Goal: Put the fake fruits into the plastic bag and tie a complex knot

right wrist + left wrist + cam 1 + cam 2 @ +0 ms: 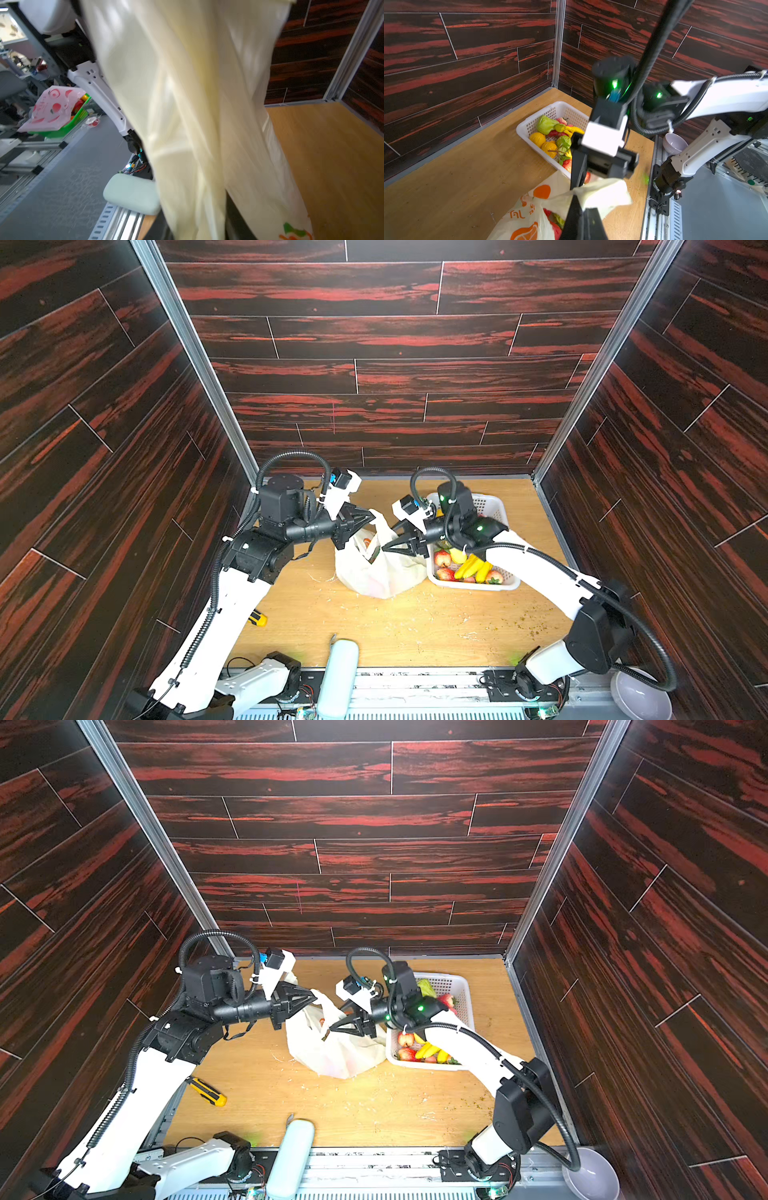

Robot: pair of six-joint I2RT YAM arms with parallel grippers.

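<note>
Closest, the bag covers your right gripper; you cannot tell its jaws' state. Your left gripper clamps a handle.

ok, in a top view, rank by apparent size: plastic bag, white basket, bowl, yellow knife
1. plastic bag and white basket: look about alike. The basket is partly covered, so I won't rank these two.
2. bowl, cut off by the frame edge.
3. yellow knife, clearly smallest.
</note>
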